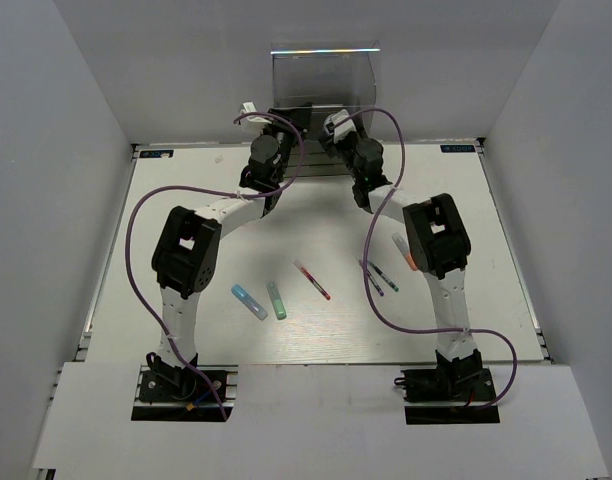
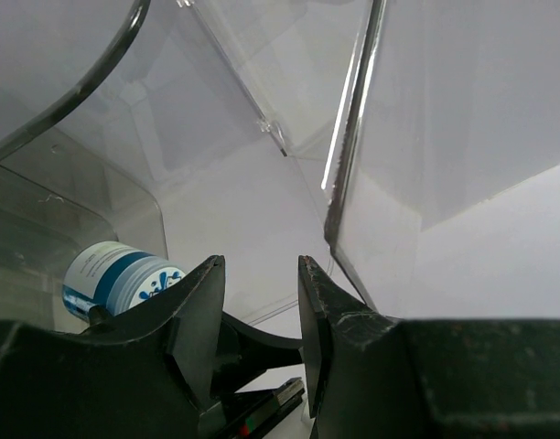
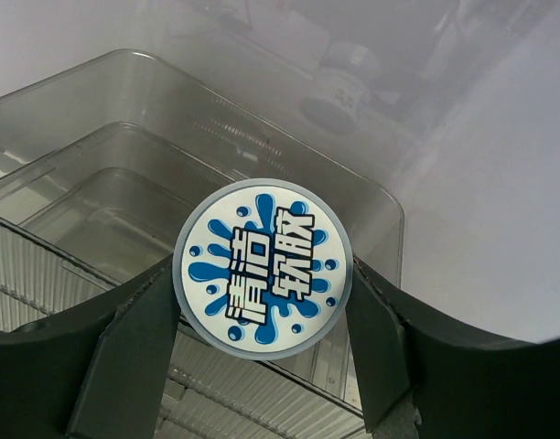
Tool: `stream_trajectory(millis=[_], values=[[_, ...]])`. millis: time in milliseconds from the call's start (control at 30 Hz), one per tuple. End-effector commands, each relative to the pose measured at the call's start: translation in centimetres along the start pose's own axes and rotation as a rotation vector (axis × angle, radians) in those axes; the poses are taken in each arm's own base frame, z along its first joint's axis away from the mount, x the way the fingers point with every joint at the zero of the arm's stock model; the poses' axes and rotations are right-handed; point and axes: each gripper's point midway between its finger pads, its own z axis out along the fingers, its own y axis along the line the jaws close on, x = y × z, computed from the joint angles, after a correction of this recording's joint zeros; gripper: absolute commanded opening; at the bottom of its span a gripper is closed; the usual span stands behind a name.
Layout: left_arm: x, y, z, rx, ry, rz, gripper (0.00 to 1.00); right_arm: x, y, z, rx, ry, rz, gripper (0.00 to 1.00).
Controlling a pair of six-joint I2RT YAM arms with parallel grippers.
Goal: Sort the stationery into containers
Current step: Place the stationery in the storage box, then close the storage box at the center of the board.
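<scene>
Jar (image 3: 262, 267) sits pinched between the wide-spread fingers of our right gripper (image 3: 262, 297), lid toward the camera, over the clear box (image 3: 97, 119) at twelve o'clock on the table (image 1: 326, 210). Our left gripper (image 2: 260, 311) stands partly open, gripping nothing. We see the red pen (image 1: 312, 280) and green marker (image 1: 276, 300) lying toward six o'clock.

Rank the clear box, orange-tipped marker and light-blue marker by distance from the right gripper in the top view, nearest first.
1. Clear box: far edge, centre; the right gripper is at it, holding the jar.
2. Orange-tipped marker: on the right, clearly nearer the camera.
3. Light-blue marker: near left, farthest.
</scene>
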Motion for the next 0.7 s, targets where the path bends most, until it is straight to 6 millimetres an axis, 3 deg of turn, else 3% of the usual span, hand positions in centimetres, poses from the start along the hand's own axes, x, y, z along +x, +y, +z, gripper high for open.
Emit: stream_trajectory(millis=[0, 67, 100, 133, 200, 367, 400, 667], values=[[-4.1, -6.1, -0.5, 0.108, -0.063, -0.020, 0.48, -3.9, -2.2, 0.6, 0.047, -0.074, 0.047, 0.38], [-4.0, -5.8, -0.6, 0.107, -0.063, -0.020, 0.48, -4.2, -2.2, 0.2, 0.037, -0.077, 0.054, 0.56], [-4.0, -5.8, -0.6, 0.107, -0.063, -0.020, 0.48, -4.0, -1.9, 0.0, 0.016, -0.075, 0.059, 0.59], [-4.0, -5.8, -0.6, 0.107, -0.063, -0.020, 0.48, -5.4, -2.2, -0.3, 0.008, -0.105, 0.063, 0.61], [-3.8, -5.4, -0.7, 0.099, -0.058, -0.018, 0.48, -4.6, -1.0, -1.3, -0.047, -0.095, 0.069, 0.70], [-3.6, -5.0, -0.8, 0.092, -0.054, -0.015, 0.48, -8.4, 0.5, -4.9, -0.178, -0.203, 0.064, 0.84], [-3.6, -5.0, -0.8, 0.091, -0.054, -0.015, 0.48, -8.0, 0.9, -5.5, -0.189, -0.201, 0.056, 0.87], [-2.9, -4.8, -1.3, 0.079, -0.036, -0.014, 0.48, -7.7, 1.2, -6.8, -0.210, -0.190, 0.047, 0.90]])
